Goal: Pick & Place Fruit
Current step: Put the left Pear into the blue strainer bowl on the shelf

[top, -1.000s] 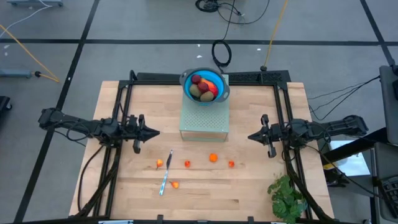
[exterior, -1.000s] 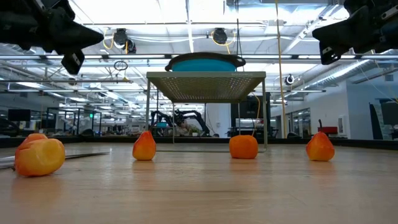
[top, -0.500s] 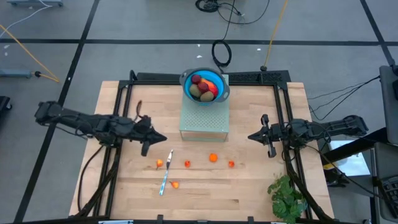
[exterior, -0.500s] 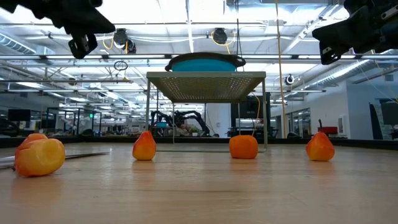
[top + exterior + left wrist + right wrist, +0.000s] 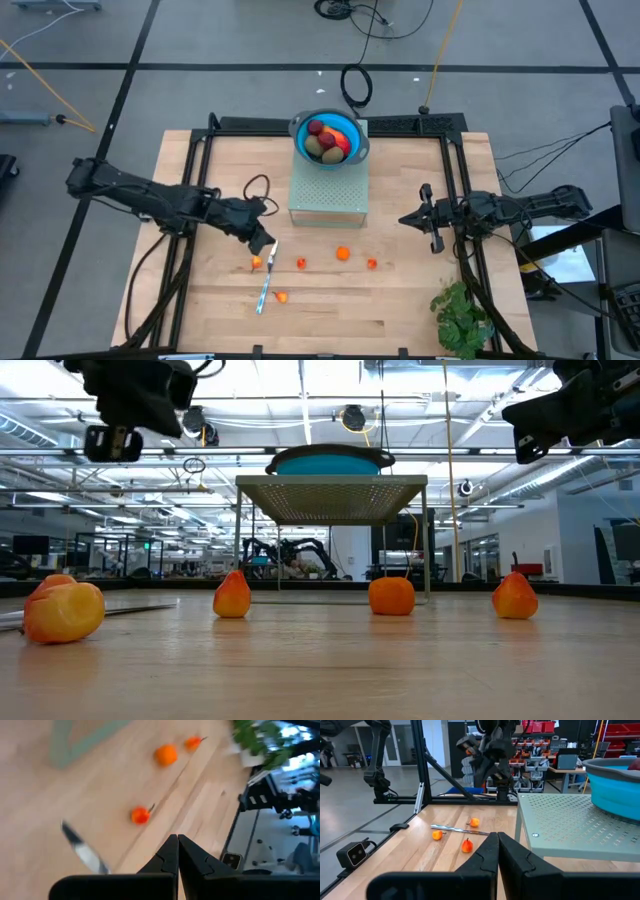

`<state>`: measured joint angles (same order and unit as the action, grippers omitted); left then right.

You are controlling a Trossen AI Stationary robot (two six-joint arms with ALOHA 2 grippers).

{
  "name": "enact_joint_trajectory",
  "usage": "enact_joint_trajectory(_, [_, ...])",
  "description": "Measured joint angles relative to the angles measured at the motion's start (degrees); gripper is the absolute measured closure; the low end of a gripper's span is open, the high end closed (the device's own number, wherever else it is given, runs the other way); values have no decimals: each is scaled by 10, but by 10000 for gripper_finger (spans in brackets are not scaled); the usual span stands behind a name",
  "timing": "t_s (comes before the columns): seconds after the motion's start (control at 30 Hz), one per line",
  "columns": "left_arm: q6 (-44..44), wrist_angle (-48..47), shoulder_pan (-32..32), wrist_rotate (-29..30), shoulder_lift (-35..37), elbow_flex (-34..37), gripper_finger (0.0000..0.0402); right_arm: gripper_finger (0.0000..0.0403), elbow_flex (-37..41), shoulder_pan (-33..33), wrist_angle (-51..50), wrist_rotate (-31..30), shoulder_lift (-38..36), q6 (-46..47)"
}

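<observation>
Overhead, the left hand (image 5: 266, 243), fingers pressed together and empty, hangs above 5 small glossy orange fruit (image 5: 343, 253) on pale wood.

Five small orange fruits (image 5: 343, 253), one knife (image 5: 266, 281)

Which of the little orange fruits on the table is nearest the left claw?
The leftmost fruit, beside the knife. The shut left gripper hangs well above the table; the other four lie farther off.

Blue bowl (image 5: 330, 131), orange fruit (image 5: 343, 254), silver knife (image 5: 266, 283).
</observation>
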<state>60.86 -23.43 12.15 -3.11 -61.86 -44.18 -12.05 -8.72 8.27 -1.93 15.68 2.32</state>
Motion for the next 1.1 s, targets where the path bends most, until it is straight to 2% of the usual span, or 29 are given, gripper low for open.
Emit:
enact_joint_trajectory(0.3, [127, -136, 38, -33, -72, -57, 400, 403, 0, 0, 0, 0, 0, 0])
enact_joint_trajectory(0.6, [210, -197, 72, -47, -103, -82, 400, 403, -1, 0, 0, 0, 0, 0])
enact_joint_trajectory(0.87, [233, -270, 79, -28, -103, -82, 400, 403, -1, 0, 0, 0, 0, 0])
enact_joint_trajectory(1.1, [172, -262, 78, 10, -103, -82, 394, 403, -1, 0, 0, 0, 0, 0])
